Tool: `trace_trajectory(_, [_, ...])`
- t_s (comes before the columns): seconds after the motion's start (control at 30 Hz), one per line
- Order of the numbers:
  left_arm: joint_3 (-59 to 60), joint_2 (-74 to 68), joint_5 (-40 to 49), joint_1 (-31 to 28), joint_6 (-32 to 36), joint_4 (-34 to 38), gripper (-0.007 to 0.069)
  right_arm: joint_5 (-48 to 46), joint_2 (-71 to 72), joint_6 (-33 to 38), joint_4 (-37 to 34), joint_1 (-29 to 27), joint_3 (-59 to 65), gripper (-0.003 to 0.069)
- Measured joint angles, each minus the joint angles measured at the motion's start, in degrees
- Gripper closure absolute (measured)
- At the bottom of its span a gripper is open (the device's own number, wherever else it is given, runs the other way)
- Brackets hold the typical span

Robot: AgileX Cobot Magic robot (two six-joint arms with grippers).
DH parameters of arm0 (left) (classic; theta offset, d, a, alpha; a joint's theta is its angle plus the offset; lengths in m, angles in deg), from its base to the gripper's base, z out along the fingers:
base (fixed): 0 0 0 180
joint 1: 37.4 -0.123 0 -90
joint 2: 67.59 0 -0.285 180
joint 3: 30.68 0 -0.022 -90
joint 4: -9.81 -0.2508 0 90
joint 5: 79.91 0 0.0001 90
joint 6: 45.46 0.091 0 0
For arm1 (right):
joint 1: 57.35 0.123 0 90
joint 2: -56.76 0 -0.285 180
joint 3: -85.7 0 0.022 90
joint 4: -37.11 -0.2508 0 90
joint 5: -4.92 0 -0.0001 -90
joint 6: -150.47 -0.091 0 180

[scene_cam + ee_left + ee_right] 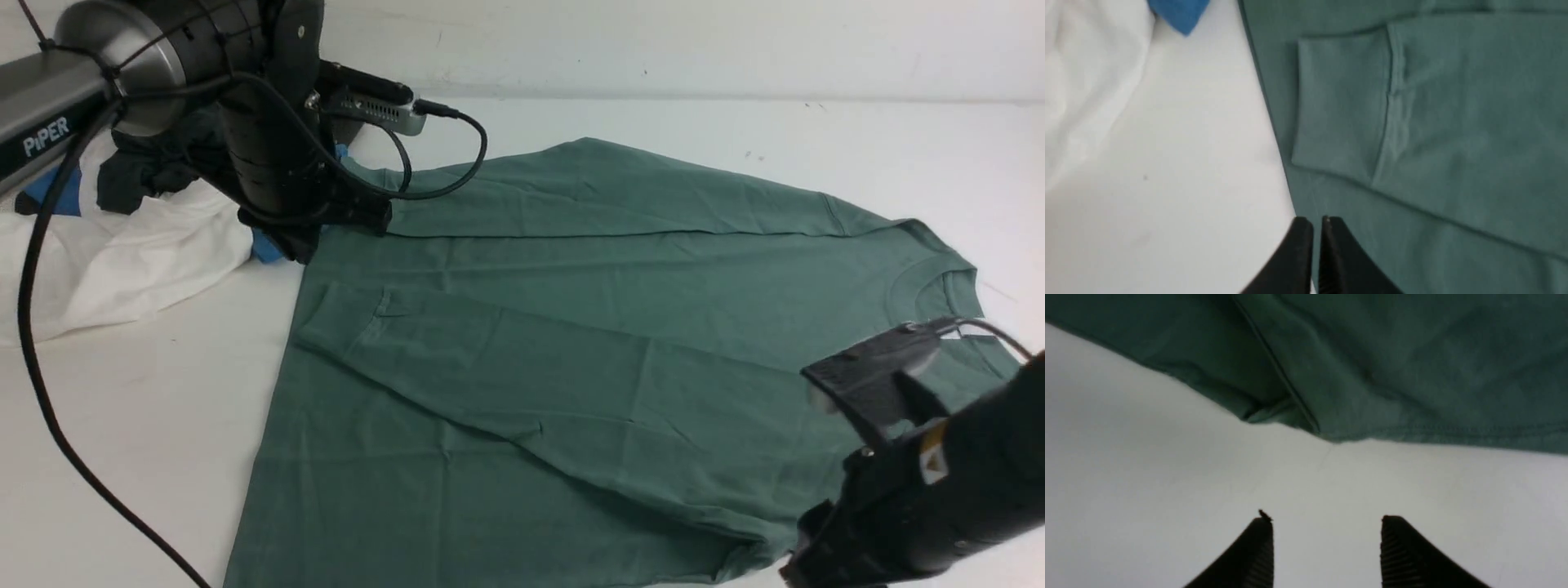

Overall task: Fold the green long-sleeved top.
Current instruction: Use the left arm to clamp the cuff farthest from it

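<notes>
Green long-sleeved top: lay flat on table, collar toward right edge, sleeve folded across body.
Left jaws: clenched, empty, over hem.
Right jaws: released, over bare table beside top.

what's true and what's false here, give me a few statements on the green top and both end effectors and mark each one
1. The green long-sleeved top lies on the table with a sleeve folded across its body. True.
2. The right end effector is clamped on the top's edge. False: its jaws stand open over the table, apart from the edge, holding nothing.
3. The left end effector is shut. True.
4. The neck opening lies on the robot's left. False: it is on the robot's right.
5. White clothes lie beside the top, on the robot's left. True.
</notes>
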Motion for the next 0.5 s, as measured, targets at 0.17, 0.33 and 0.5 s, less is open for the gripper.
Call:
trace_trajectory(0.17, [-0.05, 4.22, 1.19, 0.0, 1.34, 4.66, 0.0629, 6.6, -6.08, -0.12, 0.91, 0.53, -0.14, 0.0239])
trace_trajectory(0.33, [-0.05, 8.01, 1.3, 0.6, 3.74, 9.04, 0.0629, 11.7, -10.58, -0.12, 2.06, 0.64, -0.14, 0.0232])
trace_trajectory(0.5, [0.26, 10.59, 1.43, 1.91, 4.3, 9.38, 0.0629, 11.75, -11.98, -0.12, 2.11, 0.7, -1.31, 0.0314])
